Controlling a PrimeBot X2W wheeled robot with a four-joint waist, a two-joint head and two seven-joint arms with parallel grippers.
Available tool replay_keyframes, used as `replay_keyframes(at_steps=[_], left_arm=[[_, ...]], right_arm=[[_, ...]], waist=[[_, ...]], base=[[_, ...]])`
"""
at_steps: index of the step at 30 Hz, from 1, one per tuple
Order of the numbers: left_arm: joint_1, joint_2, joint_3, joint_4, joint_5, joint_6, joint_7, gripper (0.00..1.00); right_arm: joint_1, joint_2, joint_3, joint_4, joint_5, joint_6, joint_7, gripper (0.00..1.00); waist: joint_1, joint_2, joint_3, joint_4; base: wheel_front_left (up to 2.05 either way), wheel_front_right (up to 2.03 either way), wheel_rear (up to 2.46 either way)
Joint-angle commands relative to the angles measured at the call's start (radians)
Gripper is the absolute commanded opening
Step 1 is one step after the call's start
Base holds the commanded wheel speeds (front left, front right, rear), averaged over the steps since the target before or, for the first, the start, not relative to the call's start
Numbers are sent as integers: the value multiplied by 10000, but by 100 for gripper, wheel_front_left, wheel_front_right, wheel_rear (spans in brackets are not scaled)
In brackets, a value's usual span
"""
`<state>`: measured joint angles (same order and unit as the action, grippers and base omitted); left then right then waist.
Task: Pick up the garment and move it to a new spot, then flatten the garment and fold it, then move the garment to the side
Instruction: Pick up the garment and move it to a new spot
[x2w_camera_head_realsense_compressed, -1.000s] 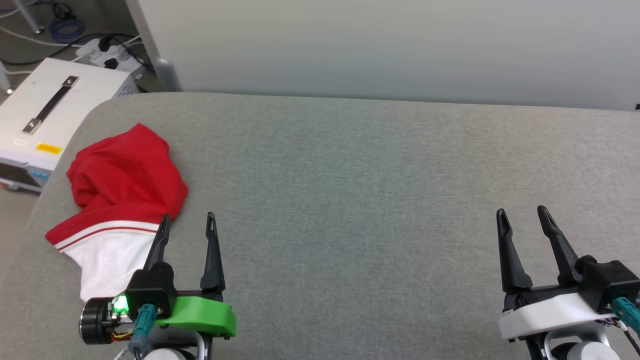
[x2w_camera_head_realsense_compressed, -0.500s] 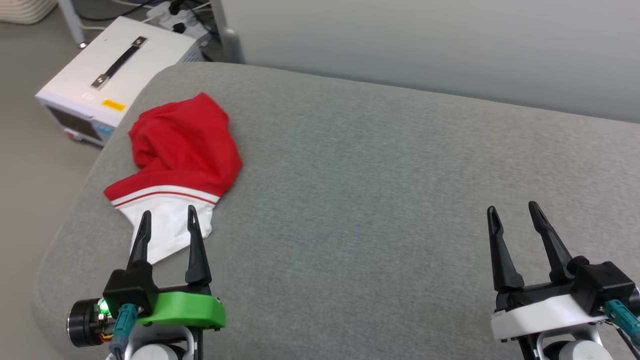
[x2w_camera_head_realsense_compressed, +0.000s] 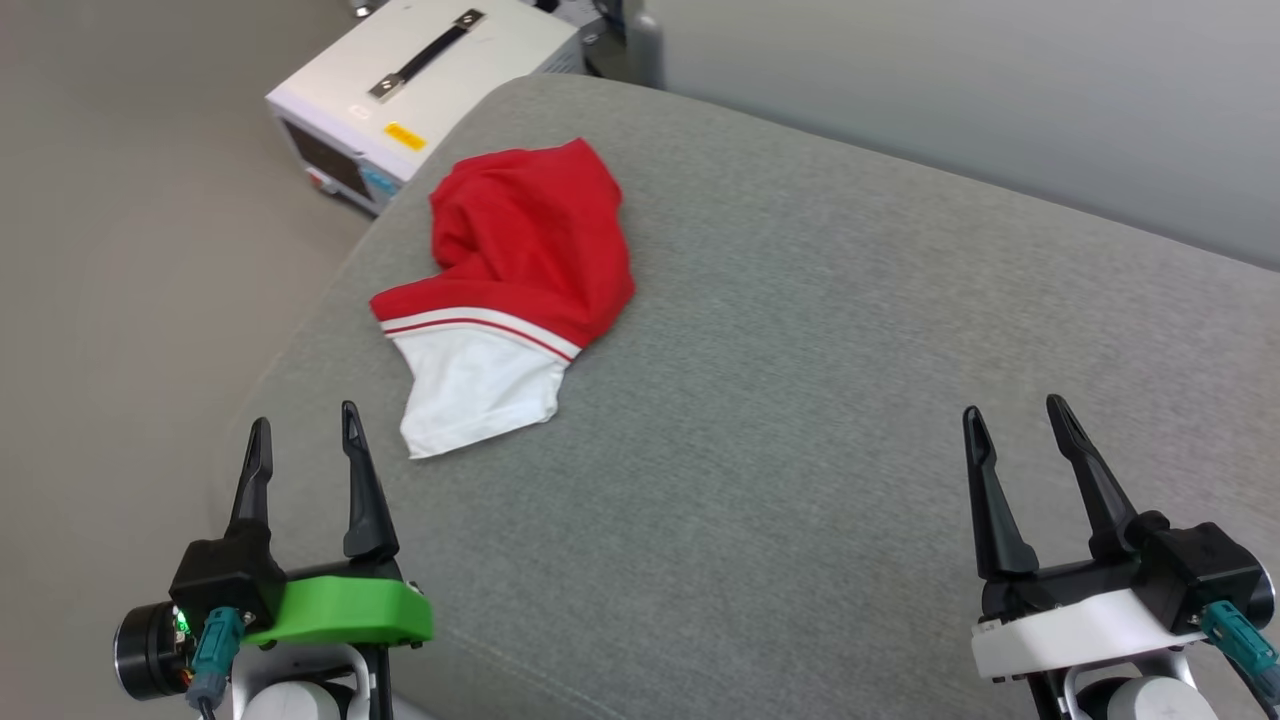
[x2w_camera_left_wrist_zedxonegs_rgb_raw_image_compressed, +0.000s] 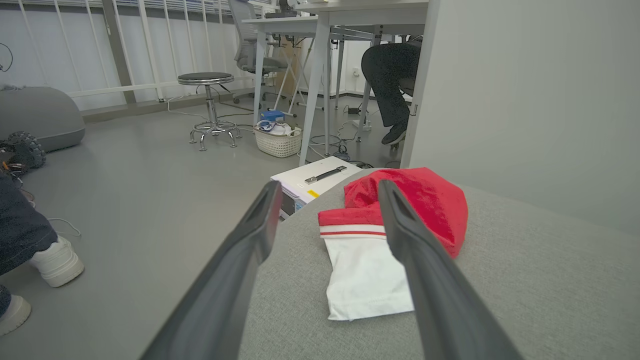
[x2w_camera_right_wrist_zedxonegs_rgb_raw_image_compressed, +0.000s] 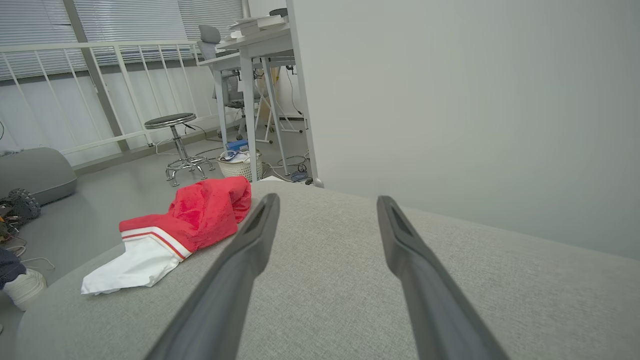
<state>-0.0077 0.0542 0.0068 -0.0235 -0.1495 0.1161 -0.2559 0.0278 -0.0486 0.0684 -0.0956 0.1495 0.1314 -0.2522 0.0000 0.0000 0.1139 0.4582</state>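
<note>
The garment (x2w_camera_head_realsense_compressed: 520, 260) lies bunched near the left end of the grey cushioned surface (x2w_camera_head_realsense_compressed: 800, 400), a red body with a white sleeve and striped trim toward me. It also shows as the garment (x2w_camera_left_wrist_zedxonegs_rgb_raw_image_compressed: 400, 215) in the left wrist view and the garment (x2w_camera_right_wrist_zedxonegs_rgb_raw_image_compressed: 195, 220) in the right wrist view. My left gripper (x2w_camera_head_realsense_compressed: 303, 430) hangs open at the lower left, short of the white sleeve and over the surface's left edge, holding nothing. My right gripper (x2w_camera_head_realsense_compressed: 1015, 415) stands open and empty at the lower right, far from the garment.
A white equipment box (x2w_camera_head_realsense_compressed: 420, 90) with a black handle sits on the floor just beyond the surface's left corner. A pale wall panel (x2w_camera_head_realsense_compressed: 950, 100) runs behind the surface. A stool (x2w_camera_left_wrist_zedxonegs_rgb_raw_image_compressed: 207, 110), desks, a basket and a seated person's legs (x2w_camera_left_wrist_zedxonegs_rgb_raw_image_compressed: 390, 90) stand farther off.
The head camera has swung left, so the whole picture shifted right and the floor now shows. Both grippers stay open. The left gripper, earlier over the white sleeve, now stands short of it.
</note>
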Motion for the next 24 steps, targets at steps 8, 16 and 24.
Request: replay_keyframes(at_steps=[8,16,24], left_arm=[[89,-40,230,91,-166,21,-59,100],[-257,-40,526,168,-266,-151,-59,100],[-2646,54,1939,526,-81,-1499,-59,100]], right_arm=[[-176,-16,67,-13,-57,-7,-95,100],[-308,-16,79,-27,-184,-7,-95,100],[-1029,-337,239,-333,-546,-7,-95,100]], waist=[[0,0,112,983],[0,0,374,771],[0,0,1569,-70]], base=[[0,0,0],[0,0,0],[0,0,0]])
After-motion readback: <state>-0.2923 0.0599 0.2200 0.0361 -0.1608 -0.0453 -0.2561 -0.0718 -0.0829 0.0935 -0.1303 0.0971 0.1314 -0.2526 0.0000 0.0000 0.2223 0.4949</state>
